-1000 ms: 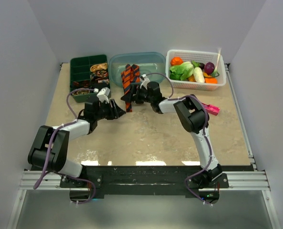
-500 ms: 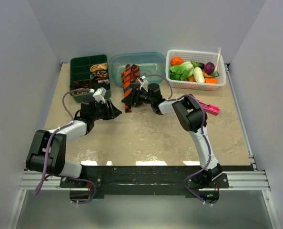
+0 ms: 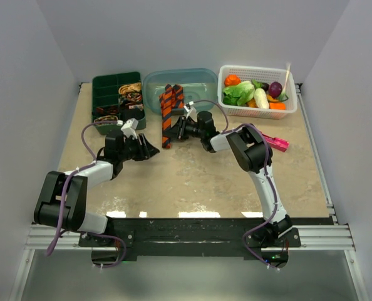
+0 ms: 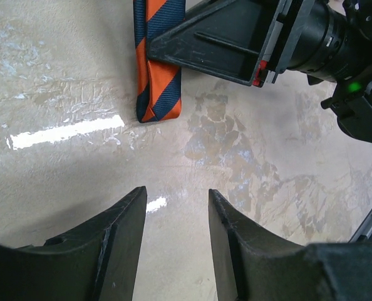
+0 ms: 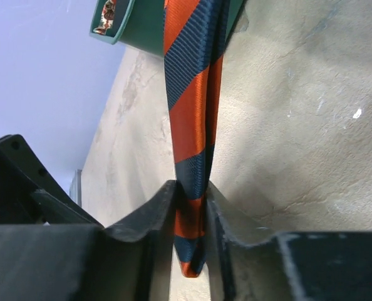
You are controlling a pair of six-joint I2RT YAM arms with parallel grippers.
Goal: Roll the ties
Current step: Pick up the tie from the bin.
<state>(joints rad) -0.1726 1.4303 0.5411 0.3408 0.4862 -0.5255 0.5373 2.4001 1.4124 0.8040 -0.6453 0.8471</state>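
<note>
Fingers [image 5: 142,229] of the right gripper [image 5: 191,204] are pressed together on the orange tie [image 5: 189,106], pinching it close to its lower end, with only a short tip showing past the pads. Opposite it, the left gripper [image 4: 176,207] has its fingers [image 4: 120,235] spread apart and holds nothing, hanging over the bare table [image 4: 267,163] a little short of the tie's end

From the pinch the tie runs up to the teal tub [image 3: 201,81] and over that tub's near rim, so part of it lies inside the tub and part on the table in front of it. To the tub's left a green tray [image 3: 108,88] has patterned coils [image 3: 131,94] in some compartments, which look like ties already rolled

The step in hand seems to be drawing this tie out of the tub and laying it straight; no rolling has begun. The next move likely calls for the lower end to lie flat in front of the tub, so the left gripper can take the tip and turn it over on itself while the right keeps the band taut

Orange with dark blue diagonal stripes, the tie is doubled along its length, limp and smooth, and ends in a blunt fold
</note>
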